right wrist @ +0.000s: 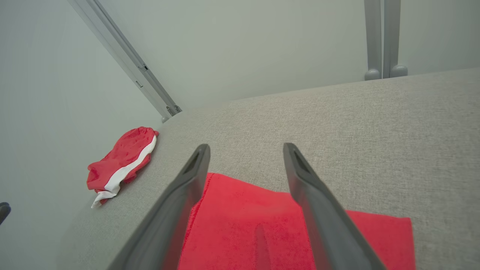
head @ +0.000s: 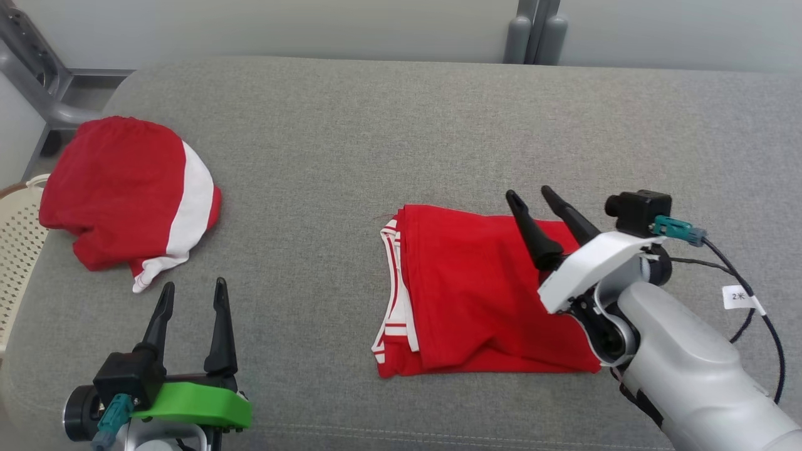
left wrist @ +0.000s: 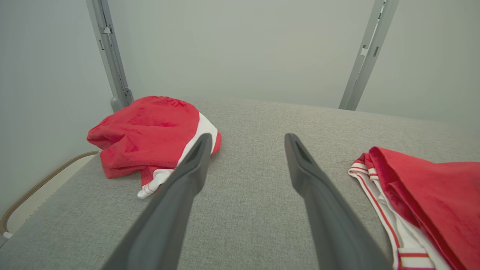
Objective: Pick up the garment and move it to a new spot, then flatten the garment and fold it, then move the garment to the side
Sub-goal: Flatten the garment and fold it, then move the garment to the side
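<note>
Head cam sits high, faces forward and down over the grey cushion (head: 351, 125). Left gripper (head: 193, 283) and right gripper (head: 528, 191) come up from its bottom edge. Left wrist cam rides low and looks along its fingers to the back wall: crumpled garment (left wrist: 146, 131) ahead-left of them, folded garment (left wrist: 431, 195) off to their right. Right wrist cam looks forward over the folded garment, beneath its fingers. All three views share both garments.

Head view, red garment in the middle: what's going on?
The folded red garment with white striped trim lies flat on the grey fabric surface. The right gripper hovers open over its right side, holding nothing. The left gripper is open too, apart from both garments. A crumpled red-and-white garment sits at far left.
</note>
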{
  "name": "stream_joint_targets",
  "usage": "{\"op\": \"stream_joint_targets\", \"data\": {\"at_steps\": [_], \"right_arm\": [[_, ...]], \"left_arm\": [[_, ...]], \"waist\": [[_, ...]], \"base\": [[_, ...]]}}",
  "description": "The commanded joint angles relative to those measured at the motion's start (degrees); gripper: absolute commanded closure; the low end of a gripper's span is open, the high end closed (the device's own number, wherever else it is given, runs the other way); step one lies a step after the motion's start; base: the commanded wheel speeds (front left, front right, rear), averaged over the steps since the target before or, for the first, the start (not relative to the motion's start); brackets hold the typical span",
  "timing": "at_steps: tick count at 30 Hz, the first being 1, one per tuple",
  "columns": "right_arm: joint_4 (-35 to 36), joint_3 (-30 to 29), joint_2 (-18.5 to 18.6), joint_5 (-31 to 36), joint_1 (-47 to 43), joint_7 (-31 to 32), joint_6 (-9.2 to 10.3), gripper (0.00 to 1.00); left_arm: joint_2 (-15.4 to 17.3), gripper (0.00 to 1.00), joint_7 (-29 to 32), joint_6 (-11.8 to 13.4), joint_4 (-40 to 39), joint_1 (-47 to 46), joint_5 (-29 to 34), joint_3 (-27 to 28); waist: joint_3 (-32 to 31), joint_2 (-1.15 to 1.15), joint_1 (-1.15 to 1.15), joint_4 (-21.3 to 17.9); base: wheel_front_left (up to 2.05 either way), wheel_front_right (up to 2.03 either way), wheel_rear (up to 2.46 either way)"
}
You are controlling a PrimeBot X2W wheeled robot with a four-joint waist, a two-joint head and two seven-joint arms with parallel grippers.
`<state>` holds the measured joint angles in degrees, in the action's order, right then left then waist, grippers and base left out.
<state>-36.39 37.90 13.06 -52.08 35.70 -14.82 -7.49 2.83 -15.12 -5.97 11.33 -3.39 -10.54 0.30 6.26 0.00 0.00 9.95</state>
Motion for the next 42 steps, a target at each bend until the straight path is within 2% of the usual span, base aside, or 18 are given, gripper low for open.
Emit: {"op": "stream_joint_targets", "data": {"at_steps": [1, 9, 13, 26, 37, 38, 39, 40, 42], "right_arm": [[0.75, -1.77, 1.29, 1.29, -1.66, -0.44, 0.0, 0.0], [2.75, -9.39, 4.91, 5.67, -6.12, -0.28, 0.0, 0.0], [2.04, -11.2, 5.03, 5.91, -8.03, 2.29, 0.0, 0.0], [-1.96, -12.98, 3.47, 7.02, -10.1, 11.39, -0.01, 0.0], [-1.84, -11.58, 3.02, 4.24, -11.09, 16.73, 0.0, 0.0], [-1.75, -11.34, 3.08, 4.07, -11.12, 16.98, 0.0, 0.07], [-1.62, -11.22, 3.18, 3.91, -11.11, 17.15, 0.0, 0.48], [-1.49, -11.1, 3.29, 3.63, -10.82, 17.01, 0.0, 1.0], [-1.46, -10.93, 3.33, 3.21, -10.32, 16.89, 0.0, 1.0]], "left_arm": [[0.14, 0.0, 0.0, 0.08, -0.4, 0.49, 0.25, 0.49], [0.14, 0.0, 0.0, 0.39, -1.36, 1.47, 0.61, 1.07], [0.14, 0.0, 0.0, 0.39, -1.43, 1.58, 0.66, 1.1], [0.14, 0.0, 0.0, 0.33, -1.24, 0.48, 0.32, 0.4], [0.14, 0.0, 0.0, 0.19, -1.14, -0.08, -0.05, 0.17], [0.14, 0.0, 0.0, 0.17, -1.15, -0.18, -0.11, 0.12], [0.14, 0.0, 0.0, 0.16, -1.13, -0.26, -0.15, 0.08], [0.14, 0.0, 0.0, 0.19, -1.09, -0.36, -0.28, 0.12], [0.14, 0.0, 0.0, 0.21, -1.06, -0.54, -0.29, 0.21]], "waist": [[0.07, 0.0, 0.0, -0.46], [0.2, 0.0, 0.0, -1.65], [0.28, 0.0, 0.0, -2.01], [1.32, 0.0, 0.0, -1.73], [2.33, 0.0, 0.0, -1.32], [2.45, 0.0, 0.0, -1.27], [2.59, 0.0, 0.0, -1.23], [2.88, 0.0, 0.0, -1.21], [3.18, 0.0, 0.0, -1.24]], "base": [[0.0, 0.0, 0.0], [0.0, 0.0, 0.0], [0.0, 0.0, 0.0], [0.0, 0.0, 0.0], [0.0, 0.0, 0.0], [0.0, 0.0, 0.0], [0.0, 0.0, 0.0], [0.0, 0.0, 0.0], [0.0, 0.0, 0.0]]}}
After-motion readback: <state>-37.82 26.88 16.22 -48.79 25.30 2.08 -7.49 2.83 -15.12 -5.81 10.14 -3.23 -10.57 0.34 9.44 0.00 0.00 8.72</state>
